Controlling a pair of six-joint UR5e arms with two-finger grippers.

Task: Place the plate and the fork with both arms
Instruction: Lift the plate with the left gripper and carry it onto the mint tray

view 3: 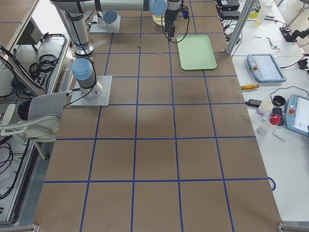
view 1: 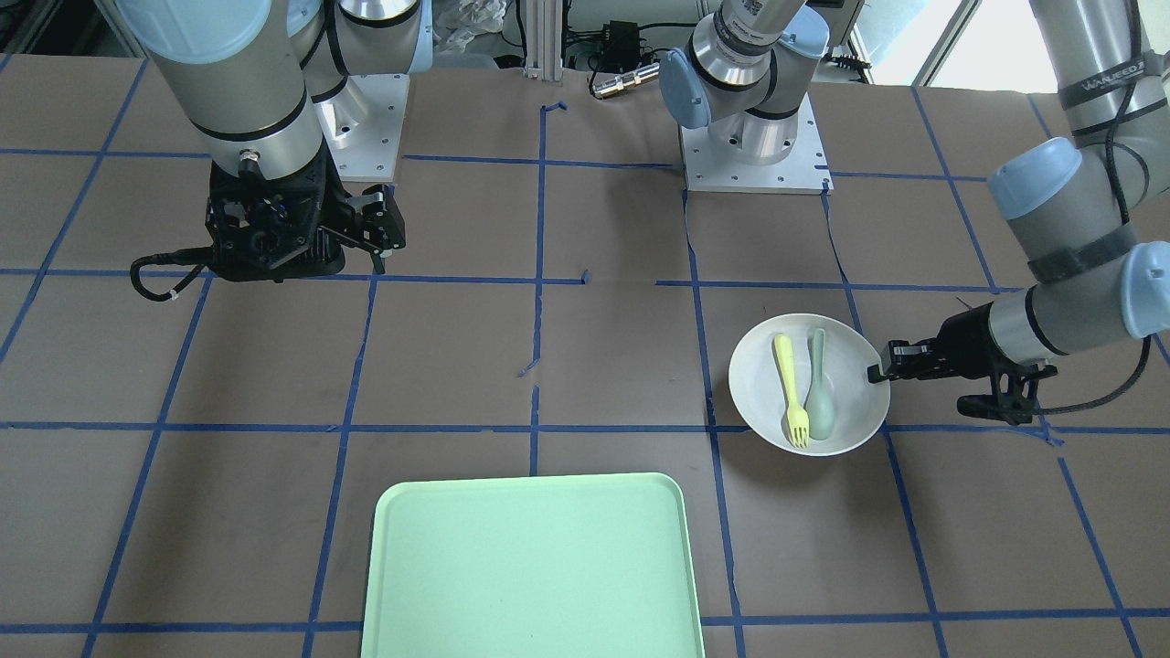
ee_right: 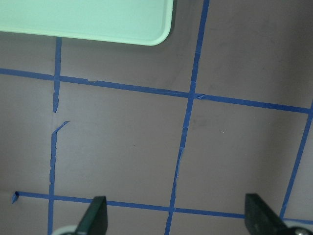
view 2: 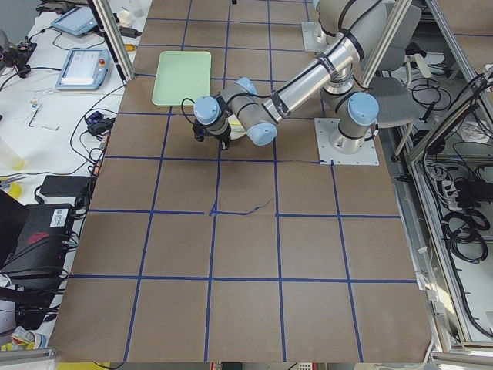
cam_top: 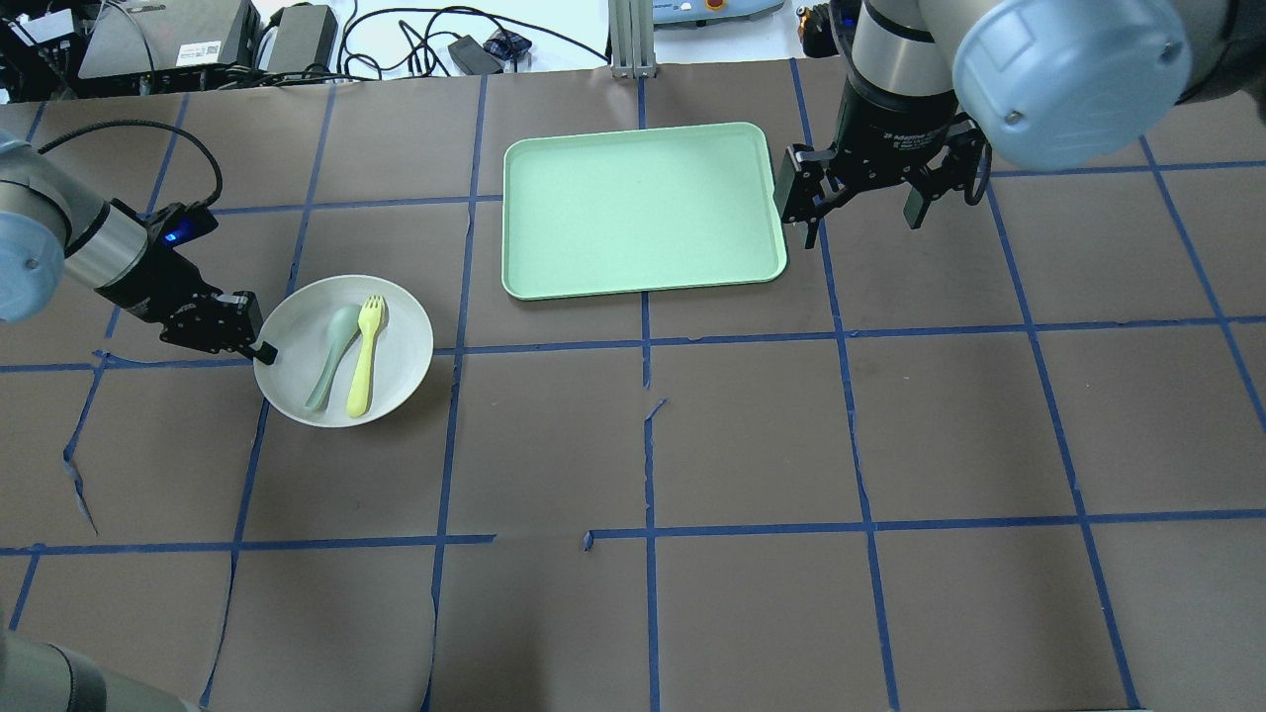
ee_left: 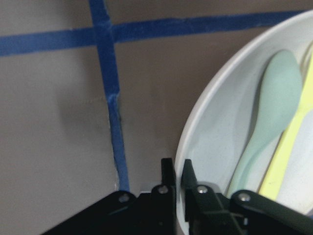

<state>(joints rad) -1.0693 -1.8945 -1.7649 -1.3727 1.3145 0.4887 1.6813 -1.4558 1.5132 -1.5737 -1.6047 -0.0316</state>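
Note:
The off-white plate [view 1: 850, 402] [cam_top: 407, 341] is held above the brown table on my left side. The pale-yellow fork [view 1: 789, 388] [cam_top: 366, 356] lies in it beside a grey-green spoon [view 1: 818, 388] [cam_top: 334, 356]. My left gripper [view 1: 879, 370] [cam_top: 259, 348] is shut on the plate's rim at the side away from the tray. The left wrist view shows its fingers [ee_left: 168, 176] pinching the rim of the plate [ee_left: 210, 142], with the fork [ee_left: 288, 147] to the right. My right gripper [cam_top: 856, 203] [ee_right: 178, 220] is open and empty, above the table beside the tray's right edge.
The rectangular mint-green tray [cam_top: 643, 208] [view 1: 530, 567] lies at the table's far middle, with nothing on it; its corner shows in the right wrist view [ee_right: 88, 19]. Blue tape lines grid the brown table [cam_top: 752, 425]. Cables and boxes lie beyond the far edge.

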